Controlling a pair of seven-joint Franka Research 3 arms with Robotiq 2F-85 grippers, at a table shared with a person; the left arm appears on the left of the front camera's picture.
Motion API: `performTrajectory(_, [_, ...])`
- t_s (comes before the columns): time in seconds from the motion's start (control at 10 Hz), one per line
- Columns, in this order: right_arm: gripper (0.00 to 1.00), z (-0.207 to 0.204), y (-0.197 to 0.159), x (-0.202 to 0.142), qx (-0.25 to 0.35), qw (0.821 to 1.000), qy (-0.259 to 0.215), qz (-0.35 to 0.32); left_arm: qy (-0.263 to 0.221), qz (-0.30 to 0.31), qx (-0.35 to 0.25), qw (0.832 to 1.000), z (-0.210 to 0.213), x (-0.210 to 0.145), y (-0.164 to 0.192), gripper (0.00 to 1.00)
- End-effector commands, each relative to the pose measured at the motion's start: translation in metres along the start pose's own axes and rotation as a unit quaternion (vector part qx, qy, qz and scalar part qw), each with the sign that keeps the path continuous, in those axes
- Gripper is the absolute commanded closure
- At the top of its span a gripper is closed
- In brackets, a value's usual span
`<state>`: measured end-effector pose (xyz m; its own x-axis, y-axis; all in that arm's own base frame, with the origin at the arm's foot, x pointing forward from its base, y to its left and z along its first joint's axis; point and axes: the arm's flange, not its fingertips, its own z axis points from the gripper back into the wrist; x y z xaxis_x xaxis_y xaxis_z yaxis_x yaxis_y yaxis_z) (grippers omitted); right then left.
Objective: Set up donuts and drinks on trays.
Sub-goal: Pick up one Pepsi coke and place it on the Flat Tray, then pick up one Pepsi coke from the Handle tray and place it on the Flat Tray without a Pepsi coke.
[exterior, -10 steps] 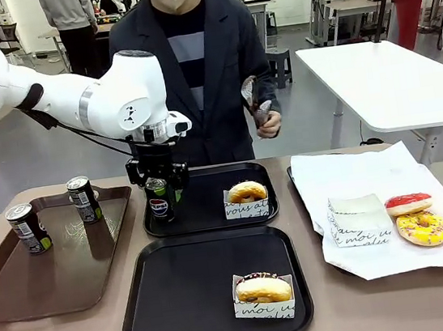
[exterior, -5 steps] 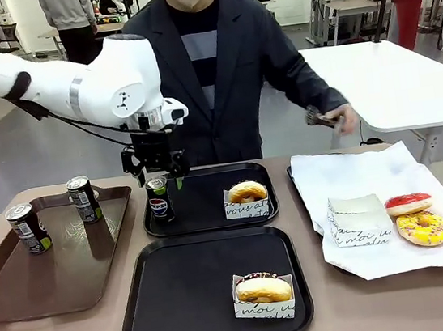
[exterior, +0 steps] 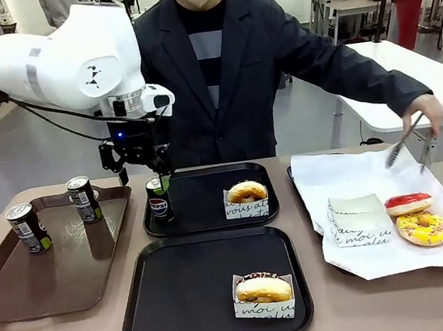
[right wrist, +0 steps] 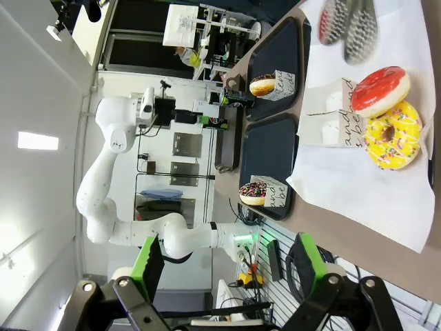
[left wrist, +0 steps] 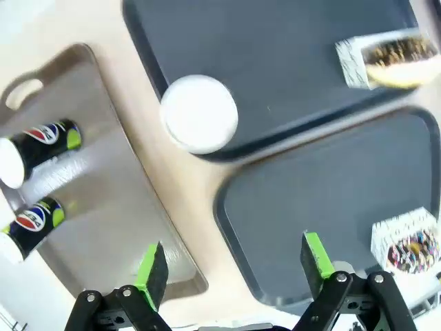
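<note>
The left gripper (exterior: pixel 141 174) hangs with its jaws spread wide and nothing between the green pads (left wrist: pixel 153 265). Just beneath it, clear of the fingers, the Pepsi can (exterior: pixel 159 200) stands upright on the left edge of the far black tray (exterior: pixel 208 216). Further along that tray, away from the gripper, sits a donut in a paper sleeve (exterior: pixel 246 192).

So the far tray reads as complete, and the drink step for it looks done. The near black tray (exterior: pixel 189 292), below and towards the robot from the gripper, carries only a sleeved chocolate donut (exterior: pixel 262 289). It lacks a drink. The next move likely calls for a swing out to the brown tray (exterior: pixel 64 276) on the gripper's outer side, where two cans (exterior: pixel 28 228) stand upright, then a grip around one can's body.

The left arm reaches in roughly level, wrist bent so the fingers point straight down at the table. The right gripper (right wrist: pixel 227 262) is likewise spread and empty. Far across, the person's hand (exterior: pixel 426 116) holds tongs (exterior: pixel 403 146) over the white paper
</note>
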<state>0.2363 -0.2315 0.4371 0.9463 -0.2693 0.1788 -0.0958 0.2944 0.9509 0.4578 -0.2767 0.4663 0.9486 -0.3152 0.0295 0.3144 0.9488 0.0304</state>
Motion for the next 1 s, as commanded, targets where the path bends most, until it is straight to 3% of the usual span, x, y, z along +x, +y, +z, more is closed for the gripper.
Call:
performTrajectory(0.0, [0.00,0.001,0.001,0.002,0.011,1.000,-0.007,0.010,0.003,-0.022,-0.023,1.000,0.003,-0.036,0.011,0.00])
performTrajectory(0.2, [0.00,0.001,0.001,0.002,0.011,1.000,-0.007,0.010,0.023,-0.009,-0.038,0.999,0.006,-0.052,0.018,0.00])
performTrajectory(0.3, [0.00,0.001,0.001,0.002,0.011,1.000,-0.007,0.010,0.005,-0.012,-0.018,1.000,0.005,-0.031,0.003,0.00])
performTrajectory(0.9, [0.00,0.001,0.001,0.002,0.011,1.000,-0.007,0.010,0.005,-0.012,-0.018,1.000,0.005,-0.031,0.003,0.00])
